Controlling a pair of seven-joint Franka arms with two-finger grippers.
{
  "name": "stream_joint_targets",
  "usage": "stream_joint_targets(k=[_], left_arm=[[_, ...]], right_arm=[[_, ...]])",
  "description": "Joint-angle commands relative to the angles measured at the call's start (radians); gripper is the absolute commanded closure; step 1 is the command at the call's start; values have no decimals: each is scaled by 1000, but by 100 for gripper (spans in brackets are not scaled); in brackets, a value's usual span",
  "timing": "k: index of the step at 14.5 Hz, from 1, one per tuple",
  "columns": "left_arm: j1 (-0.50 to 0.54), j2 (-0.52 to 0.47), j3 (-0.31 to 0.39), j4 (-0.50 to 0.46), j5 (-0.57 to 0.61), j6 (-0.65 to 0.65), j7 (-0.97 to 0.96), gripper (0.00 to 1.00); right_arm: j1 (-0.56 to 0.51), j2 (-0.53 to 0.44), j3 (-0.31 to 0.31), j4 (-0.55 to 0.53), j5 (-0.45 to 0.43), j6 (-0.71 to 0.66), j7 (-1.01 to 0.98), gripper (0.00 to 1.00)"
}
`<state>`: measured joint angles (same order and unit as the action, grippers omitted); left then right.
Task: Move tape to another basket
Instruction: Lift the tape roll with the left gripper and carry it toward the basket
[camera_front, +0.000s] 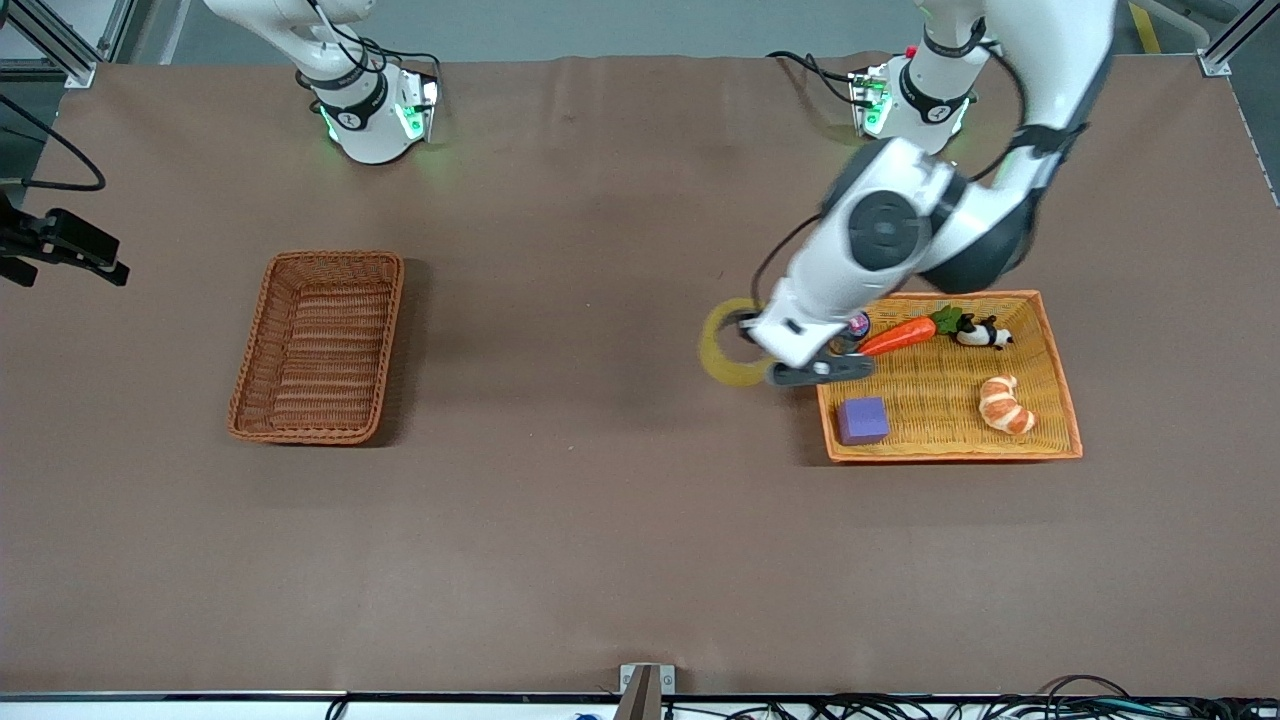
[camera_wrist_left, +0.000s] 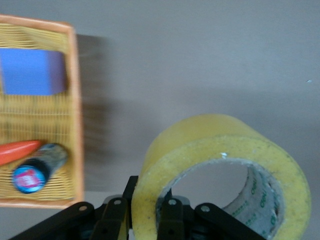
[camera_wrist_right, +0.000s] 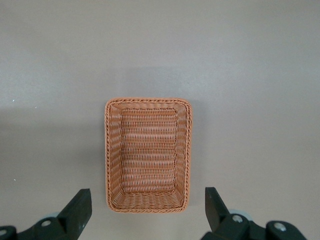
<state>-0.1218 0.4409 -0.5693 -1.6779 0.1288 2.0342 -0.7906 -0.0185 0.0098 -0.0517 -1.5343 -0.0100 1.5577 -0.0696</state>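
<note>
Now the left gripper (camera_front: 745, 345) grips the tape (camera_front: 725, 345), hole facing up.

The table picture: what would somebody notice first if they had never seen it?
Probably the left claw holding the yellow tape in the air, just past the edge of the orange tray that holds a carrot, a croissant and a purple cube. Next, the brown basket sitting toward the right arm's end of the table, with the open right claw waiting high above it.

The tape (camera_front: 722, 345) hangs over the table (camera_front: 600, 500) beside the tray (camera_front: 1060, 400), well apart from the basket (camera_front: 255, 390).
</note>
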Motion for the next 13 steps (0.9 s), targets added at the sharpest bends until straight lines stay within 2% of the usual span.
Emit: stream_joint_targets(k=[1, 3, 6, 8, 10, 12, 13], left_arm=[[-149, 204, -6, 211, 129, -28, -161, 94], [-229, 307, -3, 343, 163, -32, -194, 95], [-355, 376, 48, 449, 161, -26, -193, 97], [-451, 468, 100, 561, 161, 16, -199, 92], [-519, 518, 152, 570, 154, 197, -200, 89], [-544, 548, 166, 596, 135, 218, -202, 88], [-545, 567, 167, 603, 129, 218, -200, 84]], right_arm=[[-17, -2, 9, -3, 22, 5, 7, 0], [-17, -2, 9, -4, 22, 4, 7, 0], [-17, -2, 9, -4, 22, 5, 7, 0], [-18, -1, 9, -4, 22, 5, 7, 0], [-18, -2, 9, -4, 22, 5, 7, 0], [-17, -2, 9, -4, 22, 5, 7, 0], [-17, -1, 9, -4, 22, 7, 7, 0]])
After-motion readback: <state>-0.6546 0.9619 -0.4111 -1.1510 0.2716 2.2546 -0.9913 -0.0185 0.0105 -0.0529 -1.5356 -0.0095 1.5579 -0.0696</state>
